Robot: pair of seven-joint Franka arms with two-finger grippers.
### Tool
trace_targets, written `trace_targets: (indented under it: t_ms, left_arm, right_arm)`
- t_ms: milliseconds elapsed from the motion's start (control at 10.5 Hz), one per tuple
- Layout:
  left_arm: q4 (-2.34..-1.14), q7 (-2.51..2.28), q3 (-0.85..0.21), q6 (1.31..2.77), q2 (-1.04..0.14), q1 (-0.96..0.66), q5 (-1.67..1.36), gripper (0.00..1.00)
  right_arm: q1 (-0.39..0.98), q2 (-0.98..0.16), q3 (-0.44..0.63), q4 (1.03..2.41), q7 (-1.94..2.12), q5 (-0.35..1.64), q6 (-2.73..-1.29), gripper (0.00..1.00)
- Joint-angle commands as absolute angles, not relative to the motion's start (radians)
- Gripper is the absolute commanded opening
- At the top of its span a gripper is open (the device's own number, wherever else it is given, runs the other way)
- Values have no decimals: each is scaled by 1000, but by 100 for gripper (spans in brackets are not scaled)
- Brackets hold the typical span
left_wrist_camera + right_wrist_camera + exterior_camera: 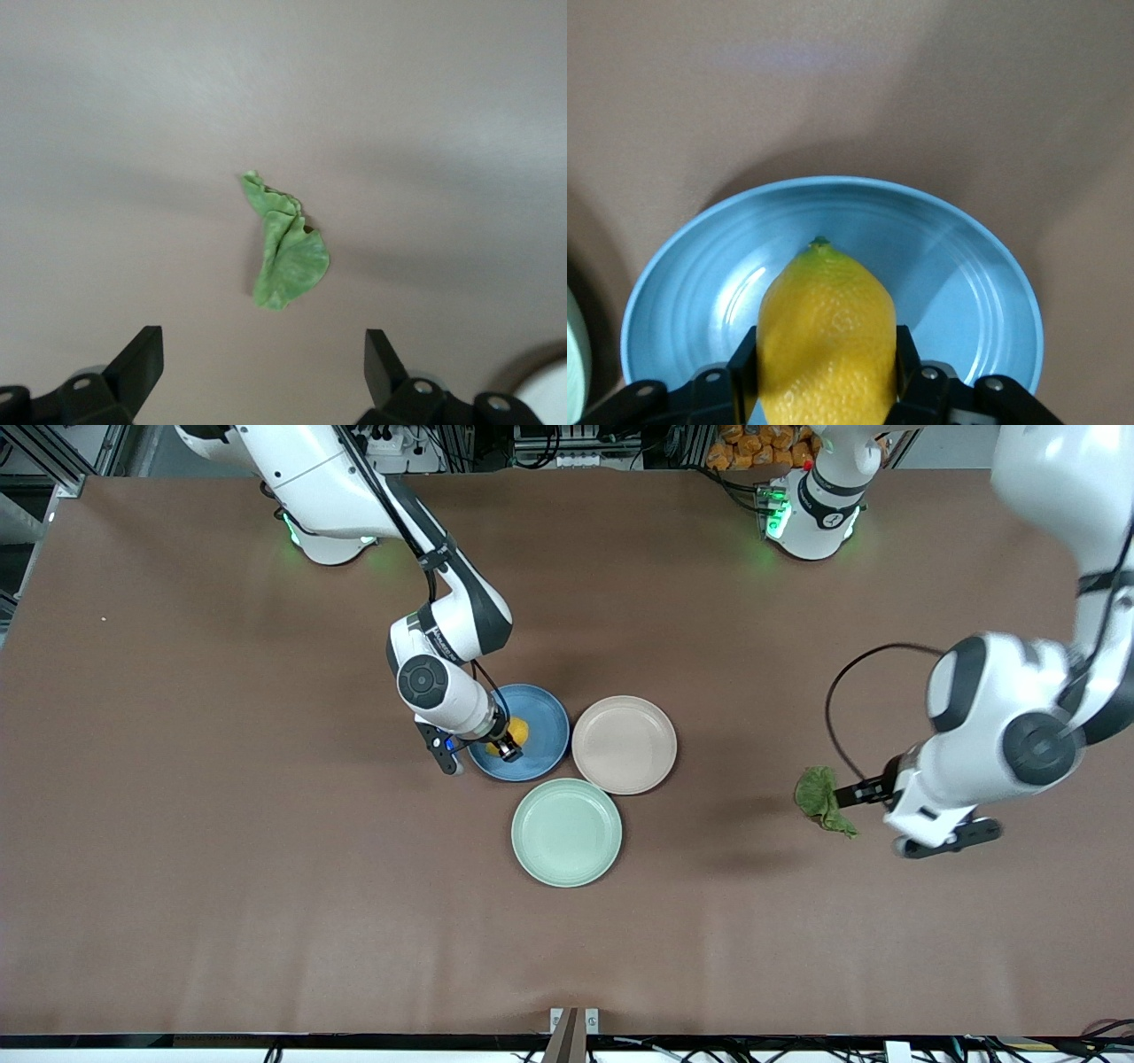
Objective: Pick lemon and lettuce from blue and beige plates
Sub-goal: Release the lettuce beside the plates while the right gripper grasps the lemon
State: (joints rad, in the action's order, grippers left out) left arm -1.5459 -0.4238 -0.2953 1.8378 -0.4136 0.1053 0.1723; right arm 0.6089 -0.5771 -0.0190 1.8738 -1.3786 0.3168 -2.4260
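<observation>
While the right gripper point(824, 381) clasps the lemon point(826, 341) over the blue plate point(540, 717), the left gripper point(257, 372) hovers unclenched above the lettuce point(285, 248).

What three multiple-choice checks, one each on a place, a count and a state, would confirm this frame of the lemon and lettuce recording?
1. Where is the lettuce?
A. on the beige plate
B. on the bare table toward the left arm's end
C. on the mint-green plate

2. How many plates are on the table?
A. two
B. three
C. four

3. What is the right tool doing?
A. shut on the lemon over the blue plate
B. open above the beige plate
C. holding the lettuce

Answers:
1 B: the leaf lies on brown tabletop below the open left tool, apart from the beige plate.
2 B: blue, beige and the mint-green plate sit clustered together.
3 A: the right wrist view shows both fingers pressed against the lemon's sides.
</observation>
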Motion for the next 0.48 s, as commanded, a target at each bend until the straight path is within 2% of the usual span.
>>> trace_targets:
  t_ms: [0,381]
  left_arm:
    - [-1549,-253,-295,1792,-293,110,196,100]
    - [-1551,-123,-295,1703,-128,120,183,100]
  right_arm:
    - [629,-581,-6,1868,-1404,249,-2430,0]
    - [626,-528,-3,1861,-1411,235,-2421,0]
